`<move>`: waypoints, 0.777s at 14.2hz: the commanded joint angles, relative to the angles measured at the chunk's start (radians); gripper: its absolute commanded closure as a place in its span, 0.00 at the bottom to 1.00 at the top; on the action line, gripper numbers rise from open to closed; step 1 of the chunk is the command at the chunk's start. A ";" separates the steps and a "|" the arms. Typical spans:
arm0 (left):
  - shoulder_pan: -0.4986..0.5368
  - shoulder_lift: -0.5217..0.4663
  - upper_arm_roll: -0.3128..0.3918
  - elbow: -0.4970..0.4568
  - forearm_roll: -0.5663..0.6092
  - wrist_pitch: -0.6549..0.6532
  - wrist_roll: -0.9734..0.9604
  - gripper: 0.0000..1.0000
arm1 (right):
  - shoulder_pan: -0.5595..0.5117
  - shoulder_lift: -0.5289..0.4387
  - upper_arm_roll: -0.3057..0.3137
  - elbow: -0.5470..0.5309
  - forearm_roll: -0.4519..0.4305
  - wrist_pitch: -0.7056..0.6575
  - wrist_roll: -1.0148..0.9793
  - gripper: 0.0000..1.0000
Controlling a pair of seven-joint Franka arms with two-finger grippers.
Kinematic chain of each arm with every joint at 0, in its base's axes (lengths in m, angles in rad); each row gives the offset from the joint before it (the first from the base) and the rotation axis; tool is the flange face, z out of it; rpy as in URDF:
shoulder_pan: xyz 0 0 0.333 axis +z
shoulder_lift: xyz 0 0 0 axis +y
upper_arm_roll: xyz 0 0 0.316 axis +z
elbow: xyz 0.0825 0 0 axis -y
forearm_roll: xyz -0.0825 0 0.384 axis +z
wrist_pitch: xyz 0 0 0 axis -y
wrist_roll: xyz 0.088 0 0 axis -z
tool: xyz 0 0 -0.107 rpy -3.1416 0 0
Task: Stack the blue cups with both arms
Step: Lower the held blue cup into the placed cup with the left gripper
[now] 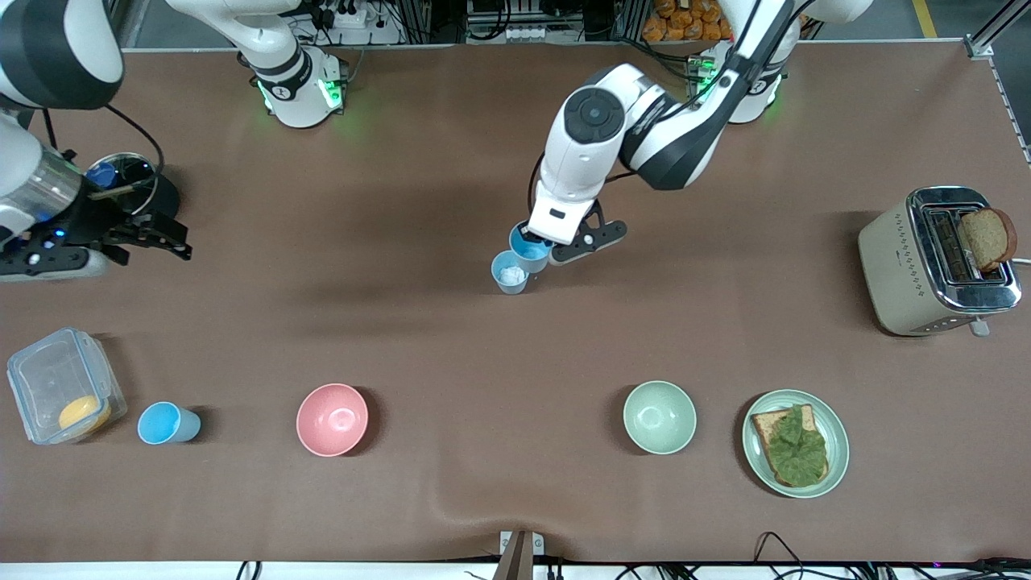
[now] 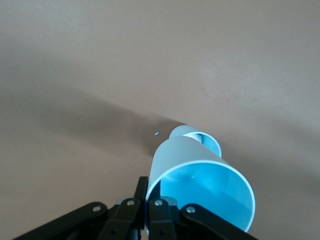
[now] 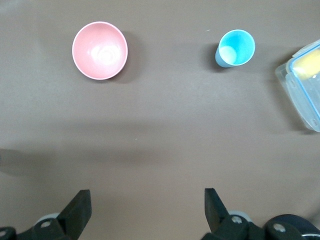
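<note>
Left pincer clamped on brighter cup's rim; right pincer wide, empty.

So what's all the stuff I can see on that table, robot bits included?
Blue cups: three; one held by the left end effector over the paler one at mid-table, one between box and pink bowl.
Pink bowl: one, near front edge.
Green bowl: one, beside plate.
Plate: one, green, toast with greens.
Toaster: one, cream, bread inside.
Clear box: one, yellow item inside.
Left end effector: shut on cup.
Right end effector: open, waiting.
</note>
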 commanded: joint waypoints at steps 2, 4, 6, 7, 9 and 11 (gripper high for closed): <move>-0.028 0.068 0.004 0.044 0.018 0.040 -0.011 1.00 | -0.015 -0.018 0.022 0.063 -0.019 -0.171 -0.001 0.00; -0.029 0.093 0.004 0.065 0.015 0.040 -0.012 1.00 | 0.005 -0.017 0.022 0.085 -0.028 -0.187 0.003 0.00; -0.035 0.101 0.004 0.067 0.017 0.040 -0.014 1.00 | 0.011 -0.018 0.022 0.115 -0.053 -0.207 0.005 0.00; -0.041 0.105 0.004 0.069 0.015 0.041 -0.014 1.00 | 0.011 -0.017 0.022 0.114 -0.053 -0.218 0.008 0.00; -0.049 0.120 0.004 0.070 0.018 0.041 -0.019 1.00 | 0.010 -0.011 0.020 0.114 -0.047 -0.225 0.011 0.00; -0.058 0.139 0.006 0.090 0.021 0.041 -0.029 1.00 | 0.025 -0.014 0.022 0.116 -0.045 -0.244 0.010 0.00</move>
